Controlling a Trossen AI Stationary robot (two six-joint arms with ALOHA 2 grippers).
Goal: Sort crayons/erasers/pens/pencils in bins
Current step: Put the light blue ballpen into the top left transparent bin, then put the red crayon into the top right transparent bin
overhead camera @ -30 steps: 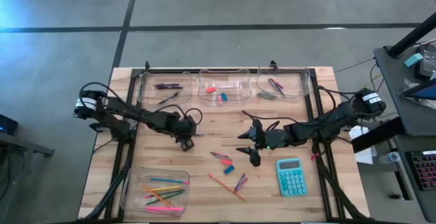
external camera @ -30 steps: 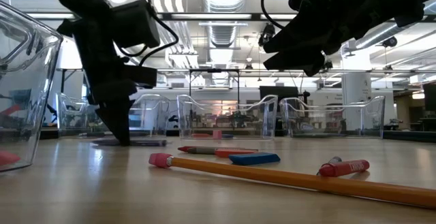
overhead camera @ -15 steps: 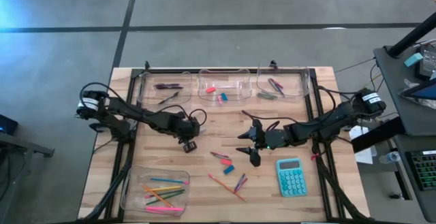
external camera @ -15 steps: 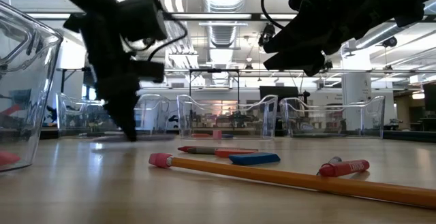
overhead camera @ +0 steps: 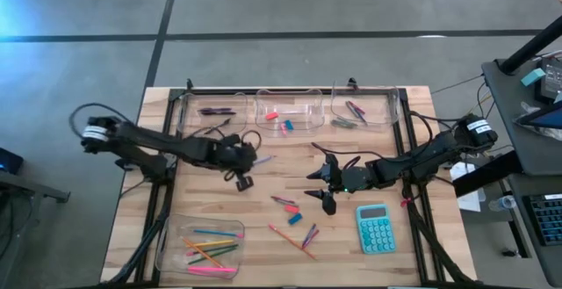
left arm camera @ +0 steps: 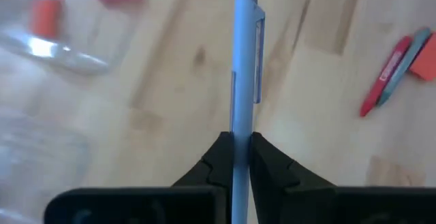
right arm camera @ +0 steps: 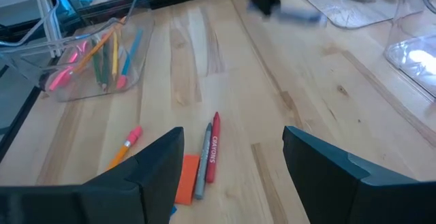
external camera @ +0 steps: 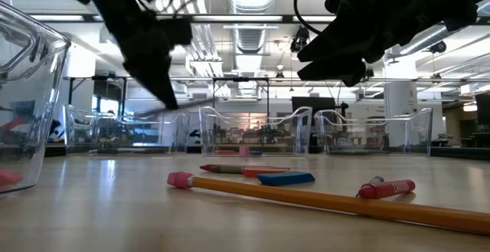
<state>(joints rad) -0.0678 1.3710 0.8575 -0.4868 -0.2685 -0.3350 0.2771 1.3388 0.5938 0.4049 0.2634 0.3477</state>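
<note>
My left gripper [overhead camera: 250,161] hangs above the table's middle left, shut on a pale blue pen [left arm camera: 244,60] with a clip. In the low view the pen [external camera: 147,112] shows as a thin line beside the fingers [external camera: 164,91]. My right gripper [overhead camera: 320,188] stands open over the table's middle. Below and ahead of it a red crayon [right arm camera: 213,152], a grey crayon [right arm camera: 202,163] and an orange-pink eraser [right arm camera: 184,186] lie flat on the wood, untouched. My left gripper pinches the pen's barrel [left arm camera: 240,142] between its two fingertips. The pen runs on forward past the tips, in line with the fingers, its clip on the free part. The fingers slant down from the table's left. The pen is lifted clear of the table.
Three clear bins line the far edge: pens [overhead camera: 213,113], erasers [overhead camera: 288,111], crayons [overhead camera: 362,109]. A pencil bin [overhead camera: 200,245] stands near left. A teal calculator [overhead camera: 376,227], an orange pencil [overhead camera: 291,241], a blue eraser [overhead camera: 294,218] and more sticks [overhead camera: 309,234] lie near the middle.
My left gripper has risen from the table and gone a little toward the far edge, tipping as it went. The pen, which lay on the wood under the fingers a second ago, has come up with it and is clear of the table.
</note>
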